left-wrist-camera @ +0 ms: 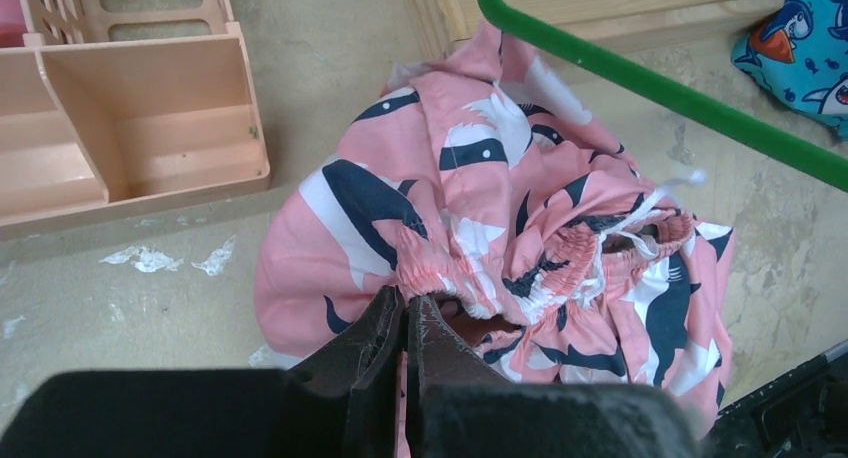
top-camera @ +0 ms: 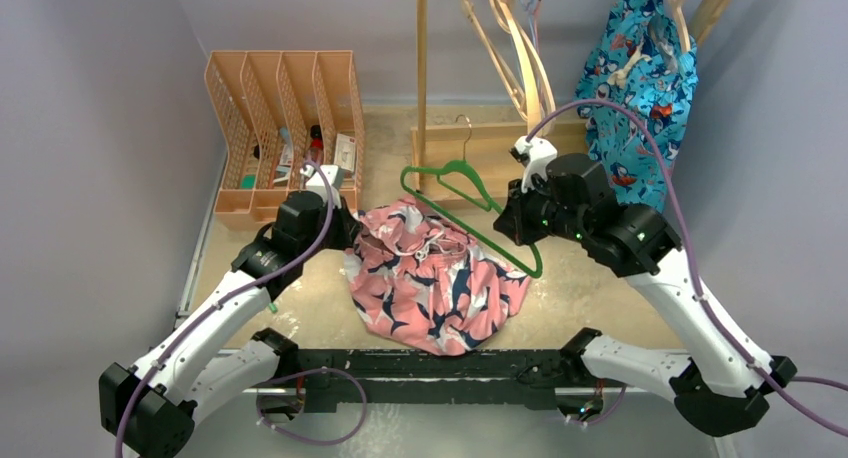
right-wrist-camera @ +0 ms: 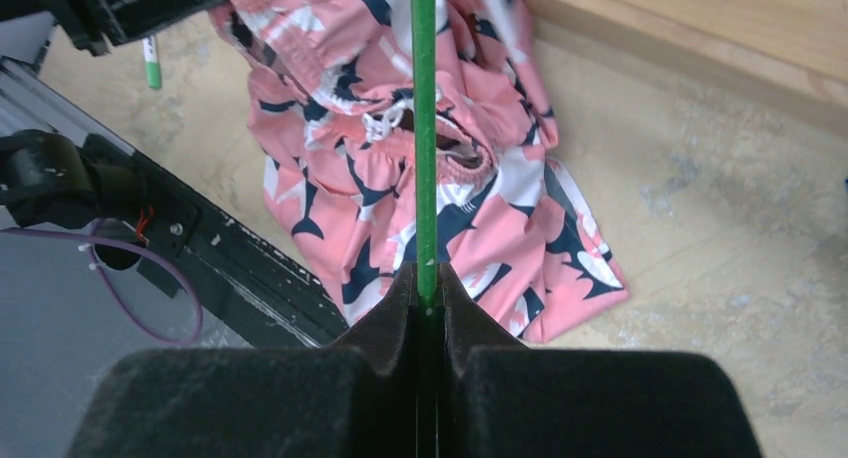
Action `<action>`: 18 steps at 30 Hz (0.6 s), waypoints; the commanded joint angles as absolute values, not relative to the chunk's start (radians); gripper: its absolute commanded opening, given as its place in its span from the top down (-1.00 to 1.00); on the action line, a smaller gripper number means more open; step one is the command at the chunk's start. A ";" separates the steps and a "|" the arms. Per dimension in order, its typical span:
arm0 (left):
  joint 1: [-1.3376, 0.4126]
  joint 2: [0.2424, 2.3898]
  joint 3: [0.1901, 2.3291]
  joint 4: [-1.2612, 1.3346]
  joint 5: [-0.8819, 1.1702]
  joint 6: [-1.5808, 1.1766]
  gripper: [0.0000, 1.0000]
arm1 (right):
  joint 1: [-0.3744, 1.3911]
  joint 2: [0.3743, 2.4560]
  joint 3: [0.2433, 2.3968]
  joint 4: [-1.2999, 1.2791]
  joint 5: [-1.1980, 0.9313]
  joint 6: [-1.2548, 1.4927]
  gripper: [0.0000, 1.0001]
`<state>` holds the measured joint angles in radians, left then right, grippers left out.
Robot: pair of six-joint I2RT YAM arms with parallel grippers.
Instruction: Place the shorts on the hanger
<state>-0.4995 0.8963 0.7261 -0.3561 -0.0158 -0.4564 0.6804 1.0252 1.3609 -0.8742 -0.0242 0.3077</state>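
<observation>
The pink shorts [top-camera: 437,276] with navy-and-white print lie bunched in the middle of the table, their waistband lifted at the left. My left gripper [left-wrist-camera: 408,303] is shut on the elastic waistband of the shorts [left-wrist-camera: 520,228]; in the top view this gripper [top-camera: 345,218] sits at their upper left edge. The thin green hanger [top-camera: 470,206] is held above the shorts, metal hook pointing back. My right gripper [right-wrist-camera: 427,278] is shut on the hanger's green bar [right-wrist-camera: 425,128], which runs straight out over the shorts [right-wrist-camera: 440,208]. In the top view the right gripper [top-camera: 520,228] is at the hanger's right end.
An orange multi-slot file organiser [top-camera: 285,128] stands at the back left. A wooden rack base [top-camera: 490,148] sits behind the shorts, with pale wooden hangers [top-camera: 515,48] above it. A bright blue printed garment [top-camera: 640,88] hangs at the back right. The black frame rail [top-camera: 420,363] lines the near edge.
</observation>
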 commanded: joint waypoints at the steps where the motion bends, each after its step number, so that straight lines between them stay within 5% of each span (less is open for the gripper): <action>1: -0.495 0.885 0.767 -0.333 -0.045 -0.518 1.00 | 0.686 1.006 1.448 -0.876 -0.010 0.273 1.00; 18: -0.495 0.945 0.874 -0.401 -0.054 -0.613 1.00 | 0.686 0.833 1.387 -0.917 -0.302 0.230 1.00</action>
<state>-0.4995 0.9371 0.8101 -0.4118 -0.0727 -0.5838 0.6807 0.8719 1.4319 -0.9447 -0.2111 0.2546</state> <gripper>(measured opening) 0.013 0.028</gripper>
